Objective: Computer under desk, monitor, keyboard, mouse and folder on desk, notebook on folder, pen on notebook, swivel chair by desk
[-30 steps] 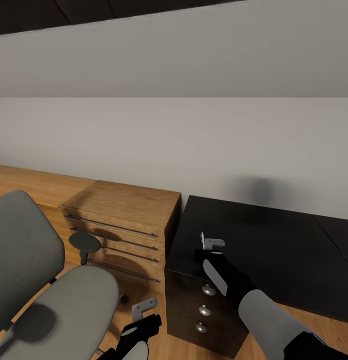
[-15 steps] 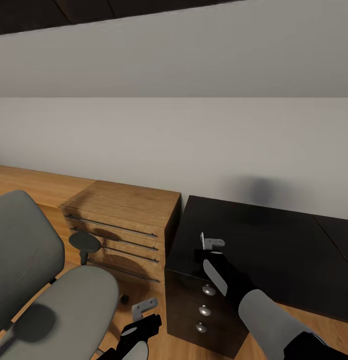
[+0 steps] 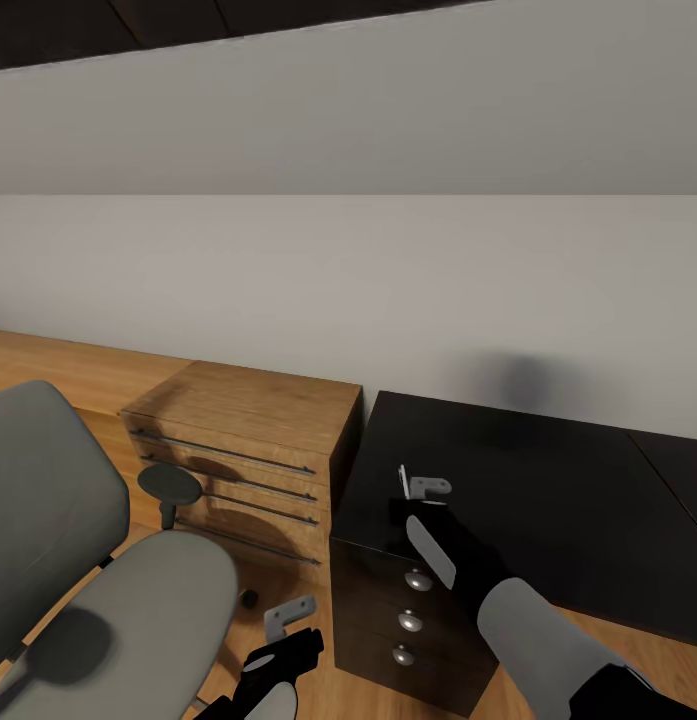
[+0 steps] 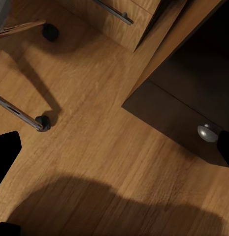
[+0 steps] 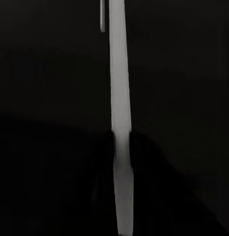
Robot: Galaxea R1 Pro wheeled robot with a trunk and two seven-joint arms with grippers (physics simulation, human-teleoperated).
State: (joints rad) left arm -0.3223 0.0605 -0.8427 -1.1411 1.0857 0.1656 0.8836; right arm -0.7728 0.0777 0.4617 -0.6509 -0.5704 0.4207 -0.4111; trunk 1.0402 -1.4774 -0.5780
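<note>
Two hands hovering: right hand (image 3: 420,487) over the black bench (image 3: 548,480), fingers slightly parted, gripping a thin light-grey item; left hand (image 3: 285,618) low above the floor (image 4: 94,147), opening impossible to tell. Standing at near left, the chair (image 3: 78,560), seat bare, no folder showing. Judging most of the arranging as not yet done.
</note>
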